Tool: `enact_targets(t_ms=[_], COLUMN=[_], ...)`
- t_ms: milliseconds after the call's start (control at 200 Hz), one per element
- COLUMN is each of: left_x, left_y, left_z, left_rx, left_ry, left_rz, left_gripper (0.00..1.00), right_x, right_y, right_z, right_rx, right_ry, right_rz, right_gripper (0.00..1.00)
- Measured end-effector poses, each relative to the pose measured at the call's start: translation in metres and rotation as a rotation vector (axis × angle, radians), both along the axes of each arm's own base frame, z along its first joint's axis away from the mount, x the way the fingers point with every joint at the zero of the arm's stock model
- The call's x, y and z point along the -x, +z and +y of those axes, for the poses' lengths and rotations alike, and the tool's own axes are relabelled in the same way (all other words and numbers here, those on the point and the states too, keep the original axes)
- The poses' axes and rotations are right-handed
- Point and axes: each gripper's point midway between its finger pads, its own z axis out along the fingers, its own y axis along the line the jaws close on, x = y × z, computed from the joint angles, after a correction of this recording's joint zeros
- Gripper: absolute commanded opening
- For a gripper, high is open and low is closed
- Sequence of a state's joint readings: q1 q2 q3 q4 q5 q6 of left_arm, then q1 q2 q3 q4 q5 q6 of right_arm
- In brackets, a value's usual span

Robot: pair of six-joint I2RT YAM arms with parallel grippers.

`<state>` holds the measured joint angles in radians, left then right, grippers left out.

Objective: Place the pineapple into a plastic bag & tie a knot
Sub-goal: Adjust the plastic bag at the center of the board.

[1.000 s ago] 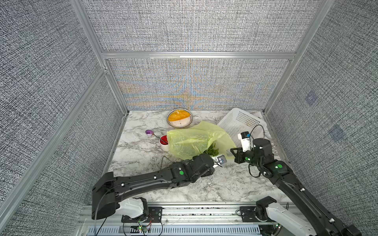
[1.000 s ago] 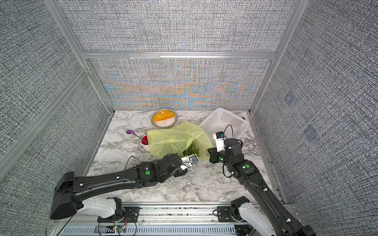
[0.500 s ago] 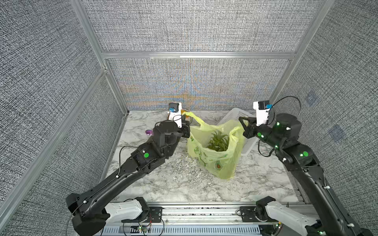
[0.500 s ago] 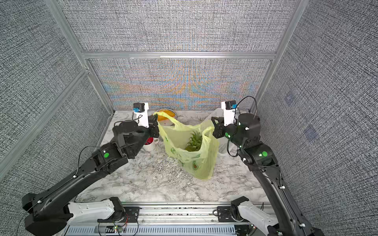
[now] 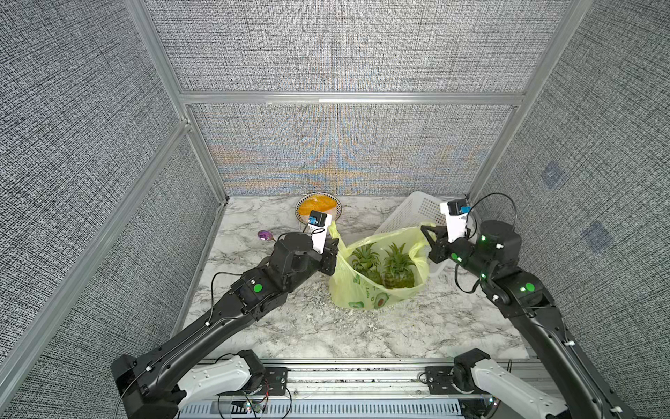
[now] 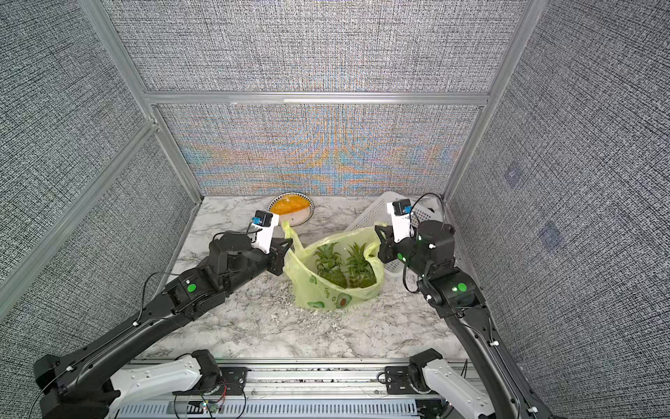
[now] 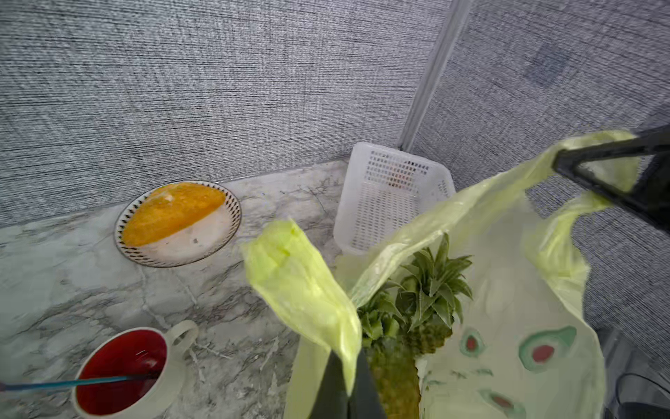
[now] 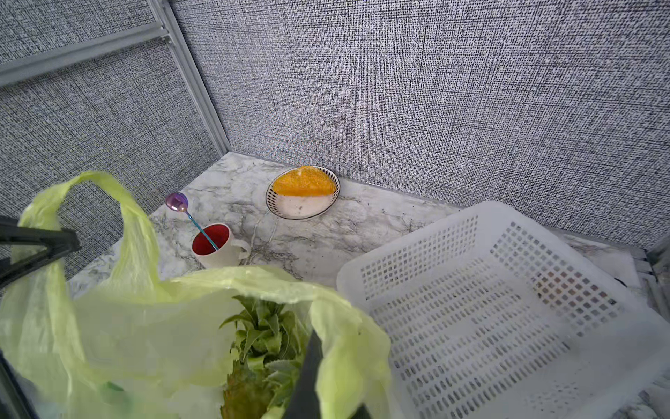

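The plastic bag (image 5: 377, 294) stands open near the middle of the bench (image 5: 290, 326), a shade toward 3 o'clock. Its base rests on the marble and its mouth is stretched wide. The pineapple (image 5: 397, 274) sits upright inside, with two leafy crowns showing through the opening.

The left claw (image 5: 336, 246) is pressed together and pinches the handle loop at the bag's 10 o'clock. The right claw (image 5: 427, 232), likewise closed, pinches the loop at 2 o'clock. No knot is tied yet.

The film looks thin, crinkly and slick, with almost no weight of its own. The load is the fruit at the bottom, which should anchor the bag while the handles are worked. The stiff, spiky leaves could snag or pierce the plastic if the mouth is drawn tight over them.

The best hold is probably on the bunched handle, some way below its tip, leaving a free tail to cross and tuck.

A white basket (image 5: 409, 214) lies just behind the bag at 1 o'clock, close enough to catch a swinging loop.
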<state>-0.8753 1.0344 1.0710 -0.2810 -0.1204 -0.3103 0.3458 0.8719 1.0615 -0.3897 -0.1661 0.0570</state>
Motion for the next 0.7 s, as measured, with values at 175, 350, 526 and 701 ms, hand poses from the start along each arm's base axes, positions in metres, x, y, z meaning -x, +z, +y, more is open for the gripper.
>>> enact_targets(t_ms=[175, 350, 526, 701], left_x=[0.017, 0.025, 0.034, 0.041], left_y=[0.016, 0.033, 0.038, 0.038], left_z=[-0.021, -0.046, -0.067, -0.077], left_rx=[0.070, 0.090, 0.093, 0.080], left_ry=[-0.161, -0.303, -0.427, -0.509], left_rz=[-0.063, -0.112, -0.138, -0.169], left_gripper=[0.00, 0.00, 0.00, 0.00], right_x=[0.002, -0.005, -0.003, 0.011], right_y=[-0.006, 0.043, 0.098, 0.120], right_z=[-0.004, -0.019, -0.037, -0.024], right_rx=[0.059, 0.112, 0.204, 0.282], right_ry=[0.003, -0.078, -0.151, -0.026], right_rz=[0.000, -0.081, -0.178, -0.255], right_gripper=[0.19, 0.72, 0.80, 0.72])
